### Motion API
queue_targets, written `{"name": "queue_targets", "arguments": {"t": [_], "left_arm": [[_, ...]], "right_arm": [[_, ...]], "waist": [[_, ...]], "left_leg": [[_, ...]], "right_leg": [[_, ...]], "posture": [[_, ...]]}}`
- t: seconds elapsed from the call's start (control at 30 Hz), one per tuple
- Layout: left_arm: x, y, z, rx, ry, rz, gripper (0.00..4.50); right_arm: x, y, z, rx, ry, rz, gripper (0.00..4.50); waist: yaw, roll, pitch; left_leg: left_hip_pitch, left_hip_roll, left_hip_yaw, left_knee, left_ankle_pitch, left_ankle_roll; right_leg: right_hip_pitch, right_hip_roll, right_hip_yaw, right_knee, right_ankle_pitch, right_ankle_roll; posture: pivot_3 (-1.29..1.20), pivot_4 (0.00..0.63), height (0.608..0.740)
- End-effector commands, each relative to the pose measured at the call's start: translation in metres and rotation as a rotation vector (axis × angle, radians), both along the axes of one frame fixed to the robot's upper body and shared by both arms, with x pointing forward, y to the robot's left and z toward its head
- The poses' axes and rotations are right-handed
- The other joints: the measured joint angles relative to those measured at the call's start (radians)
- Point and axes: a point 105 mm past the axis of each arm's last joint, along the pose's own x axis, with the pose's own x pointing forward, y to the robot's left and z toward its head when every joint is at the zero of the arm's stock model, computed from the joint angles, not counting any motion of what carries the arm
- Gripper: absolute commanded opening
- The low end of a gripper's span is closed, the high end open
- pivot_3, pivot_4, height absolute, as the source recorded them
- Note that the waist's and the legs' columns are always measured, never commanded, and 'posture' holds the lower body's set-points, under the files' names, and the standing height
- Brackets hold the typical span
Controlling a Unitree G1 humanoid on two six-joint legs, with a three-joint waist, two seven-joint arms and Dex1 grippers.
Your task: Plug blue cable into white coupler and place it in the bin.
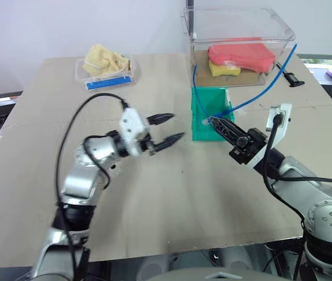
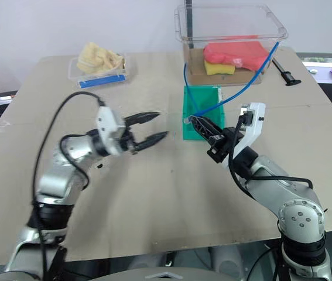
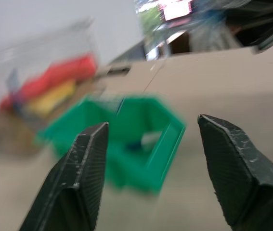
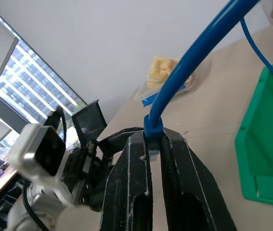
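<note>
**Blue cable in right grip, beside bin**

Right gripper (image 1: 214,122): clamped tight on blue cable (image 4: 189,67) near plug end, just beside green bin (image 1: 211,108). Left gripper (image 1: 174,127): spread apart, holding nothing, above mid-table (image 1: 154,193). White coupler: cannot tell where.

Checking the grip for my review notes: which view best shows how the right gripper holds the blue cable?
The right wrist view: the right gripper is shut on the blue cable at its plug end, seen close up. The two eye views show the cable looping back over the bin, the grip itself small.
</note>
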Motion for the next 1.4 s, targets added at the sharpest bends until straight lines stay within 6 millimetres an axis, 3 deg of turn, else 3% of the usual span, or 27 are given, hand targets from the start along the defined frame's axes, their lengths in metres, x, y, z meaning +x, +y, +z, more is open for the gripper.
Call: {"name": "queue_targets", "arguments": {"t": [0.03,0.23,0.43,0.6,0.77,0.87,1.03,1.2,1.27,1.4], "left_arm": [[-0.007,0.052,0.003,-0.013,0.101,0.129,3.11],[-0.039,0.117,-0.026,0.135,0.272,0.224,3.11],[-0.060,0.124,-0.054,0.178,0.370,0.214,3.11],[-0.059,0.125,-0.072,0.215,0.364,0.236,3.11],[-0.055,0.121,-0.089,0.210,0.372,0.249,3.11],[-0.052,0.119,-0.095,0.213,0.370,0.247,2.40],[-0.047,0.113,-0.098,0.193,0.356,0.229,0.30],[-0.044,0.104,-0.097,0.197,0.339,0.185,0.28],[-0.041,0.091,-0.091,0.187,0.326,0.138,0.28],[-0.032,0.047,-0.080,0.213,0.291,-0.025,0.28]], "right_arm": [[-0.004,0.003,0.003,0.003,-0.036,0.036,0.00],[-0.001,0.011,-0.005,-0.011,-0.033,0.097,0.00],[0.003,0.012,-0.008,-0.018,-0.042,0.114,0.00],[0.002,0.011,-0.009,-0.028,-0.045,0.109,0.00],[0.001,0.008,-0.010,-0.040,-0.045,0.091,0.00],[0.000,0.007,-0.010,-0.044,-0.045,0.087,0.00],[0.000,0.006,-0.010,-0.057,-0.045,0.080,0.00],[0.000,0.003,-0.011,-0.078,-0.049,0.072,0.00],[0.001,0.000,-0.013,-0.147,-0.088,0.058,0.00],[0.003,-0.001,-0.023,-0.370,-0.179,0.097,0.00]], "waist": [[-0.004,0.000,0.000],[-0.010,0.000,0.000],[-0.004,0.000,0.001],[0.004,0.000,0.001],[0.009,0.000,0.000],[0.009,0.000,0.000],[0.010,0.000,0.000],[0.010,0.000,0.000],[0.012,0.000,0.000],[0.014,0.000,0.000]], "left_leg": [[0.000,0.000,0.000,0.000,0.000,0.000],[0.000,0.000,0.001,-0.005,0.000,0.000],[-0.001,0.000,0.001,-0.006,0.000,0.000],[-0.001,0.001,0.002,-0.007,0.000,0.000],[-0.001,0.001,0.003,-0.007,0.000,0.000],[-0.001,0.001,0.003,-0.007,0.000,0.000],[-0.001,0.001,0.003,-0.007,0.000,0.000],[-0.001,0.001,0.003,-0.007,0.000,0.000],[-0.001,0.001,0.003,-0.007,0.000,0.000],[-0.002,-0.001,0.003,-0.006,0.000,0.000]], "right_leg": [[0.000,0.000,0.000,0.000,0.000,0.000],[-0.002,0.000,0.001,-0.001,0.000,0.000],[-0.003,-0.002,0.001,-0.002,0.000,0.000],[-0.003,-0.002,0.001,-0.002,0.000,-0.001],[-0.004,-0.002,0.001,-0.002,0.000,0.000],[-0.004,-0.002,0.001,-0.002,0.000,-0.001],[-0.004,-0.002,0.001,-0.002,0.000,0.000],[-0.004,-0.003,0.001,-0.002,0.000,0.000],[-0.004,-0.003,0.001,-0.002,0.000,0.000],[-0.004,-0.003,0.001,-0.002,0.000,0.000]], "posture": [[0.00,0.150,0.740],[0.00,0.150,0.740],[0.00,0.150,0.740],[0.00,0.150,0.740],[0.00,0.150,0.740],[0.00,0.150,0.740],[0.00,0.150,0.740],[0.00,0.150,0.740],[0.00,0.150,0.740],[0.00,0.150,0.740]]}}
